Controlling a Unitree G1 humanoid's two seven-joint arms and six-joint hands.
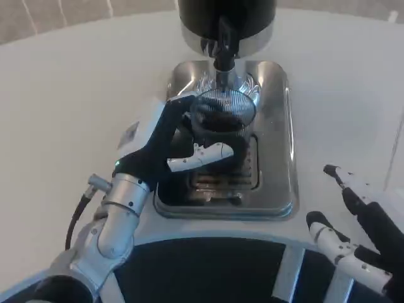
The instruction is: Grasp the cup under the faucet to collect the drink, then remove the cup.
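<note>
The dispenser (226, 19) is cut off at the top edge, and the right hand (356, 233) runs out of the lower right corner. The left hand (183, 142) wraps the cup (222, 120), fingers behind it, thumb in front. The cup, clear, ribbed and dark inside, is held up under the black faucet (224, 47) above the shiny steel tray (281, 151). The right hand lies spread, holding nothing, well right of the tray.

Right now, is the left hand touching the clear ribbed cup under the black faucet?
Touching. The head view shows the left hand wrapped around the clear ribbed cup, fingers on its side.
</note>
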